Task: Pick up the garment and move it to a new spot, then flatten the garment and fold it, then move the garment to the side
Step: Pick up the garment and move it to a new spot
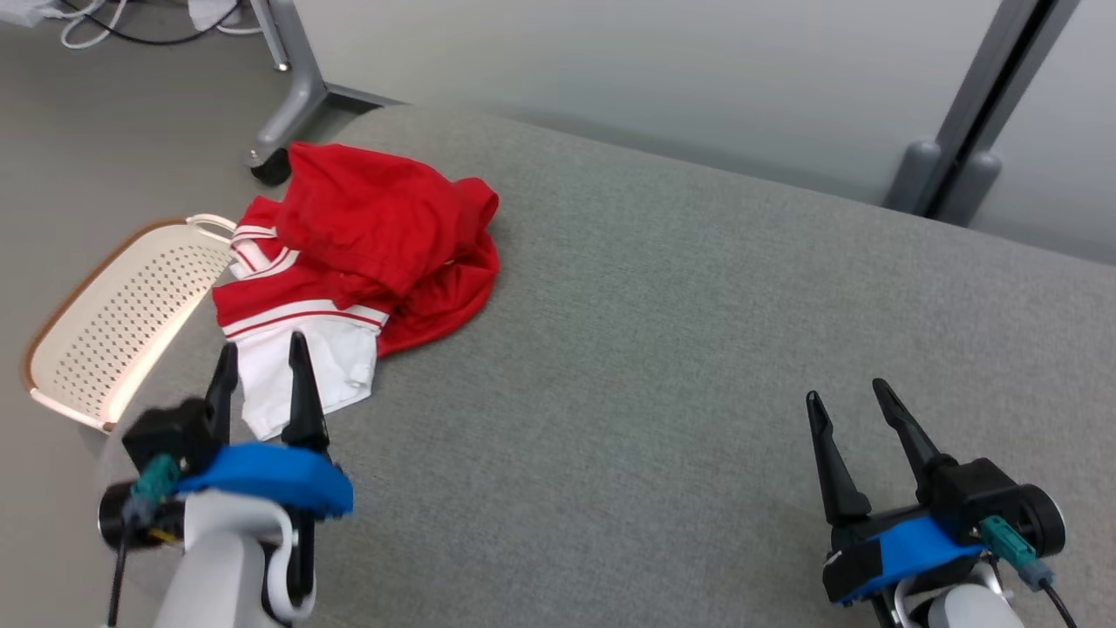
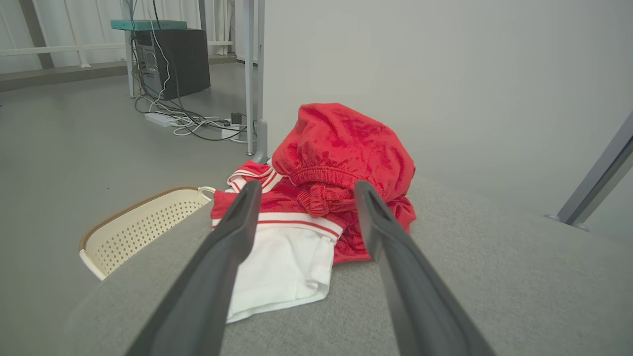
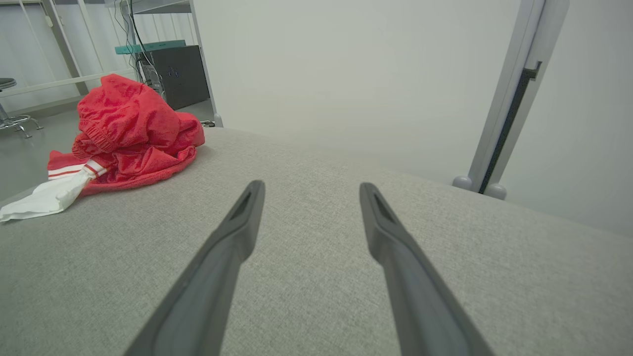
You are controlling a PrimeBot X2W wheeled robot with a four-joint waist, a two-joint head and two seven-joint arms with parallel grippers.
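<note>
A crumpled red garment (image 1: 375,227) with white stripes and a white part lies bunched at the far left of the grey padded surface (image 1: 680,349). My left gripper (image 1: 264,359) hovers open just in front of its white end, nothing between the fingers. In the left wrist view the garment (image 2: 341,148) sits straight ahead between and beyond the left gripper (image 2: 306,190). My right gripper (image 1: 844,392) stands open over bare fabric at the lower right, far from the garment. In the right wrist view the garment (image 3: 128,128) lies far left of the right gripper (image 3: 311,190).
A cream perforated basket (image 1: 113,323) sits on the floor against the surface's left edge, also seen as the basket (image 2: 143,227) in the left wrist view. A wheeled grey stand leg (image 1: 288,113) is behind the garment. A grey post (image 1: 976,131) rises at the back right. Cables (image 2: 193,118) lie on the floor.
</note>
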